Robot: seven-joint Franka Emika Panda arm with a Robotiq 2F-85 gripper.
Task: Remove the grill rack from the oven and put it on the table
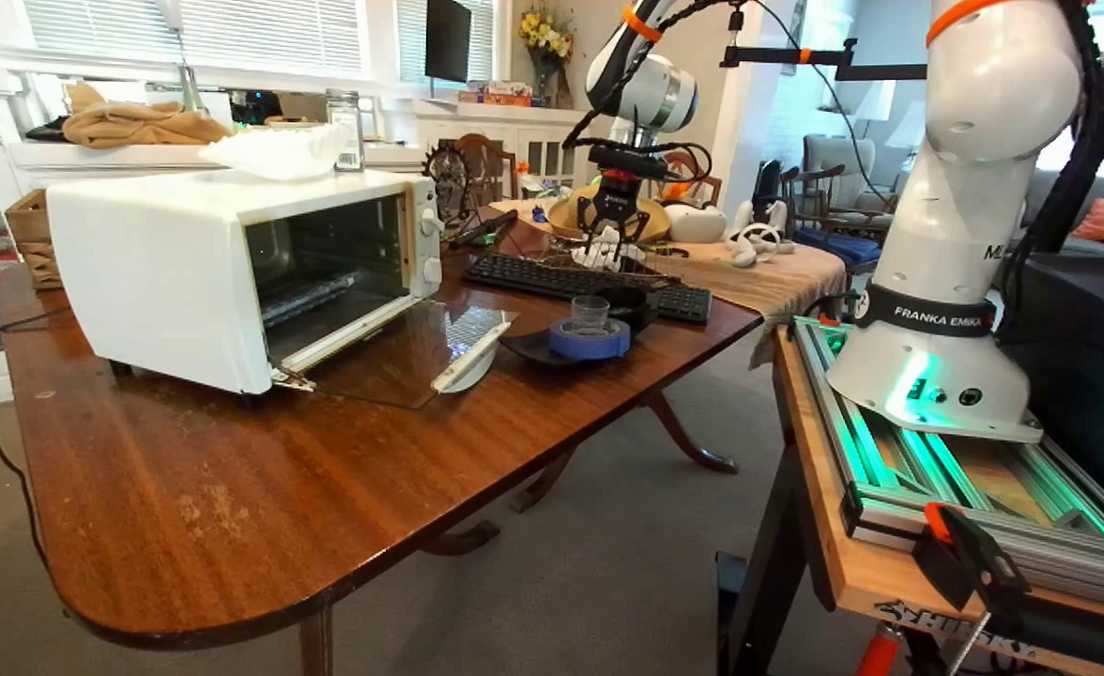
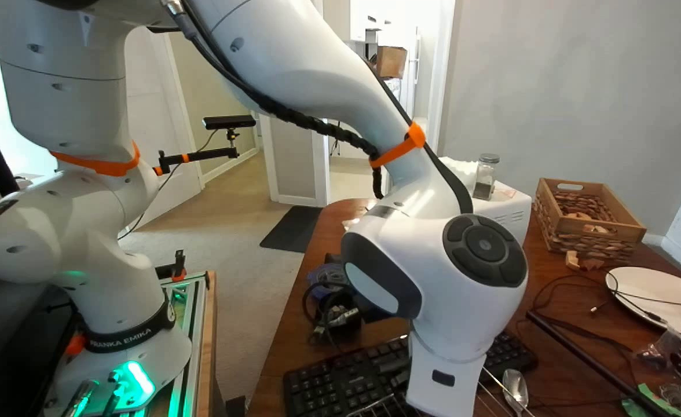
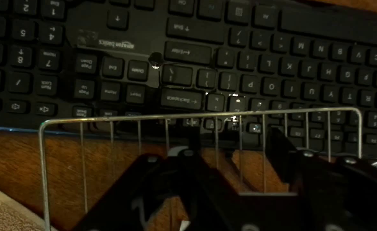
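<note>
The gripper (image 3: pixel 234 138) has its two fingers (image 3: pixel 280 146) spread over the one grill rack (image 3: pixel 204 115), and a single keyboard (image 3: pixel 188 64) lies beneath part of it; whether rack and keyboard touch is hard to tell. On the scuffed reddish-brown table (image 1: pixel 355 488), one roll of blue tape (image 1: pixel 590 347) sits near the lowered glass door (image 1: pixel 388 366) of the white oven (image 1: pixel 158 282). Carpet (image 1: pixel 608 526) spreads below. Farthest back are window blinds (image 1: pixel 270 38) and one vase of flowers (image 1: pixel 545 42).

"The exterior cameras?"

"In an exterior view, down along the wooden table (image 1: pixel 261 507), toaster oven (image 1: pixel 158 282) at left; in an exterior view, roughly the opposite way, Panda arm (image 2: pixel 317 72) close."

"And the wrist view?"

"Downward, near the Amazon Basics keyboard (image 3: pixel 188 53), which all three share."
</note>
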